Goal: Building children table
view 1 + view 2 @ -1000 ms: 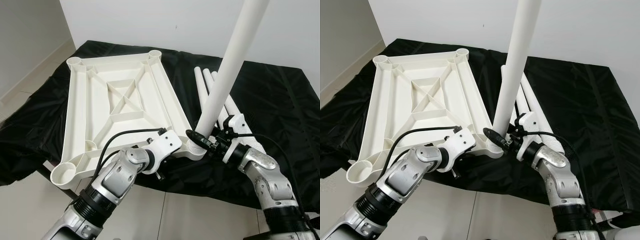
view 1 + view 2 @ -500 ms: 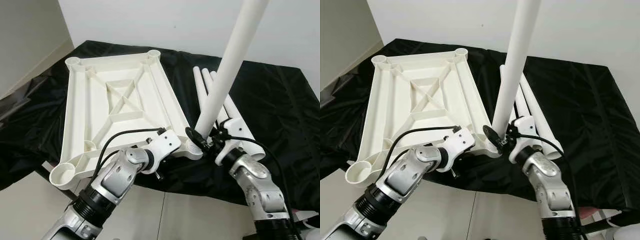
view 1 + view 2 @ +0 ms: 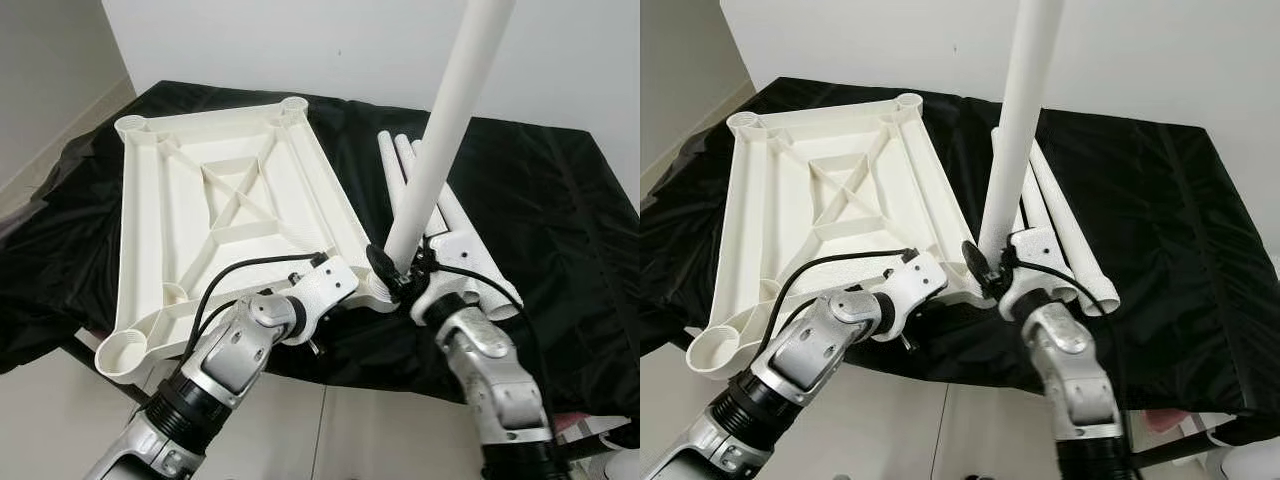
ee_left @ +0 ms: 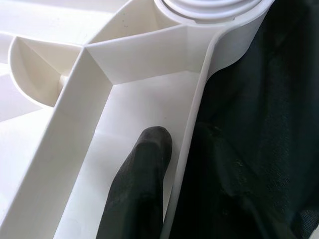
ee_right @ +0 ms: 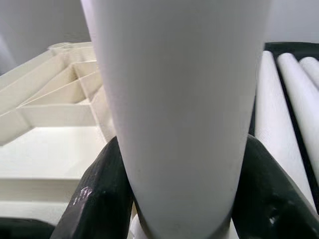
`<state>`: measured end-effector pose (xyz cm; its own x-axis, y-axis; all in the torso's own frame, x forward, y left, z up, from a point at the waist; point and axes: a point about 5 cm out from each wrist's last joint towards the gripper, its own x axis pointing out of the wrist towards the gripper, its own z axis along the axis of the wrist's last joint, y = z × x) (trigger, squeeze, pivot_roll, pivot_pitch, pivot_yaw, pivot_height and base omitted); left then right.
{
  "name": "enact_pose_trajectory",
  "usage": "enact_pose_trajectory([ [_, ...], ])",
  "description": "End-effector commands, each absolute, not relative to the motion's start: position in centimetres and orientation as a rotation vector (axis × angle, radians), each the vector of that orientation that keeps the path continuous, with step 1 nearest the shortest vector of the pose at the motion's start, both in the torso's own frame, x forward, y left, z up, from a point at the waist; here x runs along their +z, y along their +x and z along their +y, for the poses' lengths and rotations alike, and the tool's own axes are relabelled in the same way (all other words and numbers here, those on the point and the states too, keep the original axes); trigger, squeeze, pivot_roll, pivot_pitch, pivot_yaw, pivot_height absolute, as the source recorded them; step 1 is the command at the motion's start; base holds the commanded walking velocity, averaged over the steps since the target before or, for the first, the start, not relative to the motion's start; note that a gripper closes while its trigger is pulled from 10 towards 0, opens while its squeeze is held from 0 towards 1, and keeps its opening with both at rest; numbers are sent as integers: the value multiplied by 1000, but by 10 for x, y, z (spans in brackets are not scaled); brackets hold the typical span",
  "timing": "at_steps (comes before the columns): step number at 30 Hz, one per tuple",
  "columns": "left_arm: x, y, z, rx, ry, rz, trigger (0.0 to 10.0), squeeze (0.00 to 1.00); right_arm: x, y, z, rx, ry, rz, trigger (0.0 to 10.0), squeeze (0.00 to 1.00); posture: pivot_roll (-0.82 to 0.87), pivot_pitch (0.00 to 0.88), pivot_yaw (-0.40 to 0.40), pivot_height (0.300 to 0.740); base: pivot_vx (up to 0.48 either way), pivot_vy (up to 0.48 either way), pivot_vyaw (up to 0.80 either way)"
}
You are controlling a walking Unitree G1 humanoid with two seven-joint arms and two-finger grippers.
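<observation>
One big white tabletop (image 3: 220,200) is lying upside down on the black cloth (image 3: 540,190) over the worktop, ribbed underside up, with round leg sockets at the corners. On the left, the left end effector (image 3: 345,295) is down at the near edge of the tabletop, right by the near-right corner socket (image 4: 214,7); in the wrist view one of its black fingers (image 4: 142,194) lies inside the frame against the outer rim wall, but I honestly can't tell whether it's clenched or slack. Just to the right of that, a white leg (image 3: 440,130) stands nearly upright in that corner socket, leaning a little, its top running out of frame. The right end effector (image 5: 182,189) is clamped around the leg low down, just above the socket, a black finger pressed on each side of the tube. Further right, the spare legs (image 3: 470,240) lie side by side on the cloth, just behind the right wrist.
</observation>
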<state>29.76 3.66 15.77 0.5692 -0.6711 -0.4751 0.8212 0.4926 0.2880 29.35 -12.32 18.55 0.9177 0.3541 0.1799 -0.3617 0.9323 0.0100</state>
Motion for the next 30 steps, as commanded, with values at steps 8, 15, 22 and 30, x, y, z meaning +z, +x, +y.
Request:
enact_pose_trajectory([
  [8,143,292,35,-952,517,386,10000,0,191,288,-103,282,56,-219,10000,0,-103,143,20,740,0,0,0],
  [15,144,293,35,-950,519,383,10000,0,186,284,-91,180,75,-219,10000,0,-101,137,21,740,0,0,0],
  [22,144,293,35,-952,523,382,10000,0,186,283,-85,118,76,-222,10000,0,-96,132,22,740,0,0,0],
  [30,145,294,36,-946,526,380,10000,0,182,283,-82,164,110,-199,10000,1000,-96,129,19,740,0,0,0],
])
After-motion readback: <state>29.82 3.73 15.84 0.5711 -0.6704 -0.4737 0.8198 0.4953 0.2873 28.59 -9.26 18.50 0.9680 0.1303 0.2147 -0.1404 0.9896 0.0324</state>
